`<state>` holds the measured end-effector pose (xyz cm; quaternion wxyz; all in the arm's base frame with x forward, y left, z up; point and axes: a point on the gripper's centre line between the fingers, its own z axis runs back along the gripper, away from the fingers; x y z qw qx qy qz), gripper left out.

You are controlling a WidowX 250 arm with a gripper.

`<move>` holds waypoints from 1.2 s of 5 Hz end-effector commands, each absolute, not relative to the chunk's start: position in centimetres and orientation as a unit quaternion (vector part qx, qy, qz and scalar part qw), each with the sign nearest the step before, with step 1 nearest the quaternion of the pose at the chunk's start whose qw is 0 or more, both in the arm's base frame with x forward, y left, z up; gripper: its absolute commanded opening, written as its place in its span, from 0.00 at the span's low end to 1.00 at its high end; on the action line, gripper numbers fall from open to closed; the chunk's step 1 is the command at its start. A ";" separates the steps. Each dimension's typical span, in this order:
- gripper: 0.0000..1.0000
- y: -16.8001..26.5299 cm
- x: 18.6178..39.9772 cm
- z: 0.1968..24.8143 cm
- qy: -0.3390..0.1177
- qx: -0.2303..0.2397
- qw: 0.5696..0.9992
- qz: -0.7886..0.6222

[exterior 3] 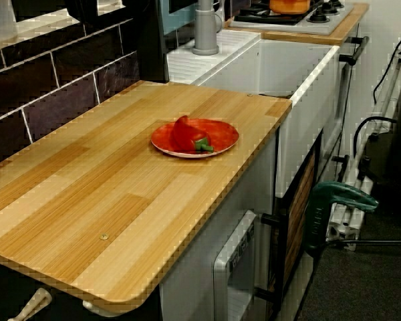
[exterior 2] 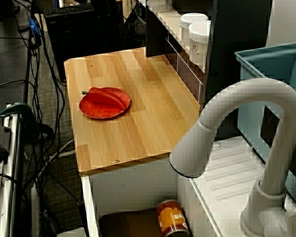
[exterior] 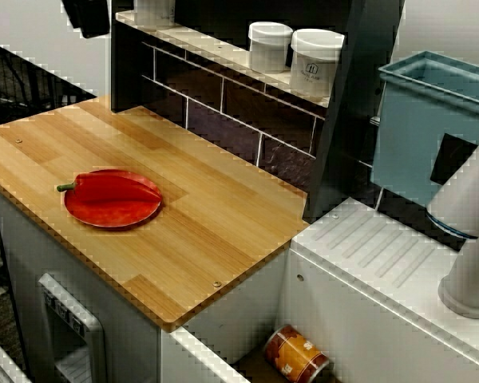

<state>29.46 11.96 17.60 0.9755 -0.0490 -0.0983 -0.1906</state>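
Red pepper (exterior: 116, 189) lies on its side on a round red plate (exterior: 112, 214), on the left half of the wooden table (exterior: 223, 223), toward the near edge. Skin is glossy, with 1 lengthwise crease. The short green stem points left, just past the plate rim. Pepper and plate are nearly the same red.

Dark fingers (exterior: 86, 20) are at the far left top edge, well apart from the pepper and mostly cropped, so I cannot tell whether they are wide or narrow.

2 white jars (exterior: 270, 46) are on the far shelf. 1 can (exterior: 297, 355) lies in the sink on the right.
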 end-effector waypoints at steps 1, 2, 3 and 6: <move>1.00 5.7 25.8 16.1 -0.100 -0.027 0.959 -0.262; 1.00 3.4 24.4 15.3 -0.085 -0.001 0.953 -0.290; 1.00 1.6 23.4 14.4 -0.063 0.005 0.926 -0.371; 1.00 3.5 23.4 10.6 -0.050 0.071 0.880 -0.467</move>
